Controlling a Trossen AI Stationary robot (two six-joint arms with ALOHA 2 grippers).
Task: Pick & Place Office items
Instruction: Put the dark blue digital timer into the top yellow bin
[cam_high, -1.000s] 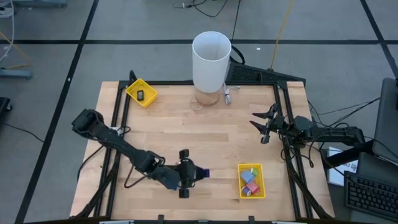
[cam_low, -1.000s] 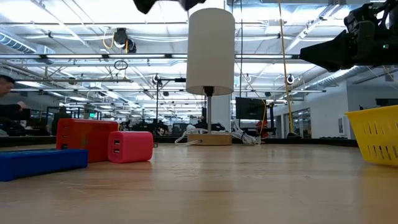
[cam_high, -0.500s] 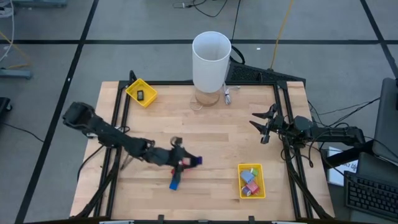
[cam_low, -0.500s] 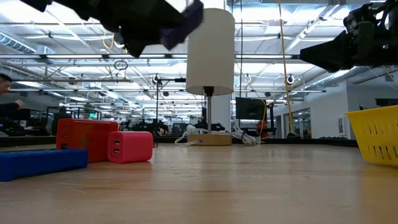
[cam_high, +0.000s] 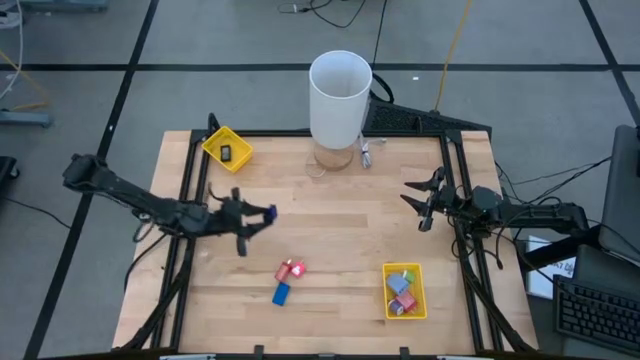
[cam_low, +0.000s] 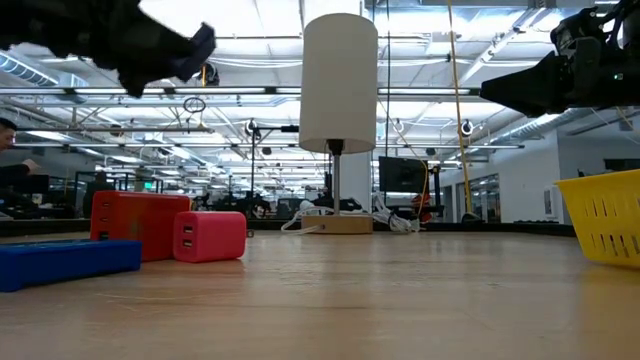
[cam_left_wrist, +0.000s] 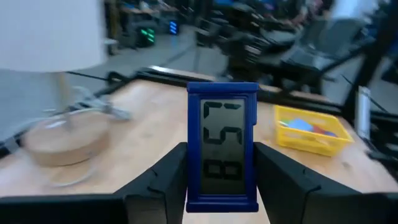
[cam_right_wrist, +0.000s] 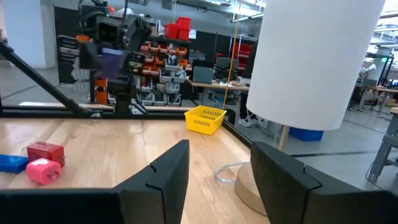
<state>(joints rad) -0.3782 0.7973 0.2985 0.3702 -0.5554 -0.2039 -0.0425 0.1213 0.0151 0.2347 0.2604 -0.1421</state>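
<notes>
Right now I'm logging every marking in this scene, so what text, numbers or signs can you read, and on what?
"55" over "88": segment digits on the blue clock held in the left hand.
Pink block: two small slots on its face, no lettering legible.
Signs in the room behind: too blurred to read.

white cylinder (cam_high: 339, 98): upright, counter's far edge, middle | yellow tray (cam_high: 227, 148): far-left corner | yellow tray (cam_high: 404, 291): near edge, right | counter (cam_high: 340, 215): wood
</notes>
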